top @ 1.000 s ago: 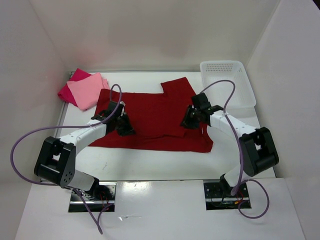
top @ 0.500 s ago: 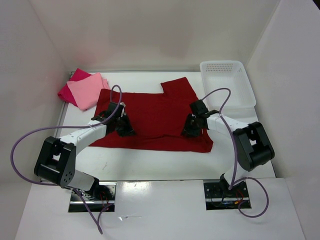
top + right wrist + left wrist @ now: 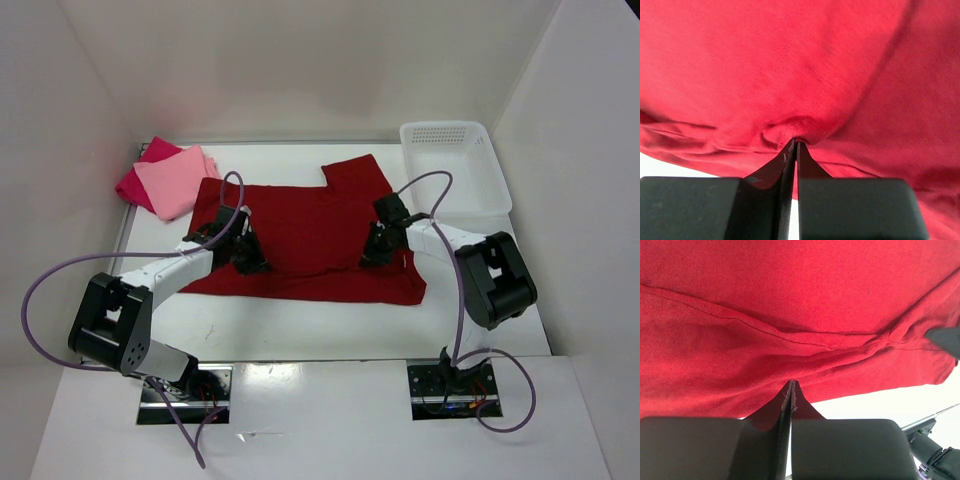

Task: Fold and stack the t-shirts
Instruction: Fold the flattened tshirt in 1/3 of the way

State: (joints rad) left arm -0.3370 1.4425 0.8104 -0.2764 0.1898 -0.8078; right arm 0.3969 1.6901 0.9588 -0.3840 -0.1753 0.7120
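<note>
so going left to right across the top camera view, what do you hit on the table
crimson-pink shirt → pale pink shirt → left gripper → right gripper → white basket; the dark red shirt spans under both grippers, so it has no single place in the order
</note>
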